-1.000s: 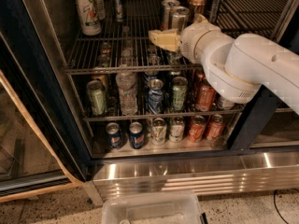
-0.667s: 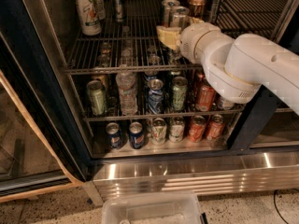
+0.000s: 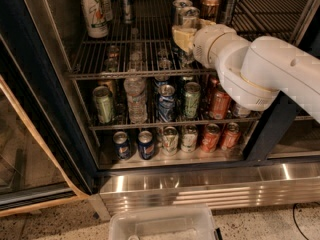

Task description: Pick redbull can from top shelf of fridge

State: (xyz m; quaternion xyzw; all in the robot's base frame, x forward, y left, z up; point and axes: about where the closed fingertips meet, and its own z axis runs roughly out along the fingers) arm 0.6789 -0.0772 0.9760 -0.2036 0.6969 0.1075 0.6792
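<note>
The fridge stands open, with a dark frame and wire racks of drinks. On the top shelf, a shiny silver can, the redbull can, stands at the front of a row of silver cans right of centre. My gripper, cream-coloured at the end of the white arm, is over the top shelf. It sits directly in front of the lower part of the redbull can and hides it. I cannot tell whether it touches the can.
A white-green 7up can and a slim dark can stand at the shelf's left. Bronze cans stand right of the silver row. Lower racks hold several cans and a water bottle. A clear bin sits on the floor.
My gripper has moved only very slightly along the top shelf, closing in on the silver can row. The cans have hardly moved.
</note>
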